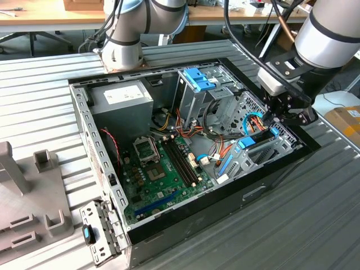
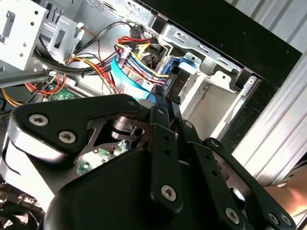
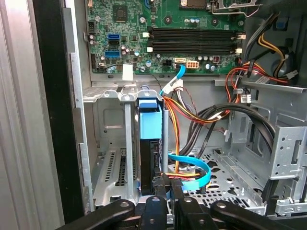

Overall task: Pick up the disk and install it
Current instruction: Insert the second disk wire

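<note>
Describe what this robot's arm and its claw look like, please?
The arm is made of thick silver-grey tubes with black rings at the joints, and black cables loop along it. The gripper is matt black: flat angular links joined with silver screws, ending in slim black fingers. Its base is a rounded silver-grey joint.

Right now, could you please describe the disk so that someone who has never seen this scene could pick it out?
Start at the open computer case on the ribbed table. At its end on the exterior view's right, by the claw, stands a grey metal drive bay. The disk sits on edge in a slot there, a dark slab capped with bright blue plastic, unlike the thin blue cables beside it.
</note>
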You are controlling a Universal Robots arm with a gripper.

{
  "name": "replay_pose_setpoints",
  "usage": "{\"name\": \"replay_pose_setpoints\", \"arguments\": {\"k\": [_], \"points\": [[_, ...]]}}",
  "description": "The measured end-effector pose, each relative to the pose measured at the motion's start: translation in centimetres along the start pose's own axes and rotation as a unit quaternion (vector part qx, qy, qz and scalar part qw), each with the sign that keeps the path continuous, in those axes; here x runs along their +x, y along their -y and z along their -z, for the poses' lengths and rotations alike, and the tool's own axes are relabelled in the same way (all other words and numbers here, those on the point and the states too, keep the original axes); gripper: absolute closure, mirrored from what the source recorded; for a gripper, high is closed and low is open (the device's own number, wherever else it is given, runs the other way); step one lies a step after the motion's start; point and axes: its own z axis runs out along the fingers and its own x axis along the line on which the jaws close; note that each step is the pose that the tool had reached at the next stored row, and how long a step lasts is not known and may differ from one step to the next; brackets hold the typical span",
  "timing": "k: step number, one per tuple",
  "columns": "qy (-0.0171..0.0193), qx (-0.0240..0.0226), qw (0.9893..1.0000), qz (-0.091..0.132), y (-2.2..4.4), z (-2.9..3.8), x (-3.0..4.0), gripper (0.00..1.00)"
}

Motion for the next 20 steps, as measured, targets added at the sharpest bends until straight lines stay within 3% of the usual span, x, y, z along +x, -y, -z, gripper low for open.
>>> {"name": "replay_pose_setpoints", "arguments": {"k": [5, 9, 14, 20], "points": [[0.0009, 0.0086, 1.0000, 0.001, -0.83, 0.10, 0.58, 0.84], [0.0040, 0.0182, 0.9998, 0.003, -1.45, 0.03, 1.01, 0.84], [0.0069, 0.0223, 0.9997, 0.012, -1.60, -0.24, 1.08, 0.84], [0.0130, 0.0306, 0.9991, 0.025, -2.03, -0.61, 1.43, 0.84]]}}
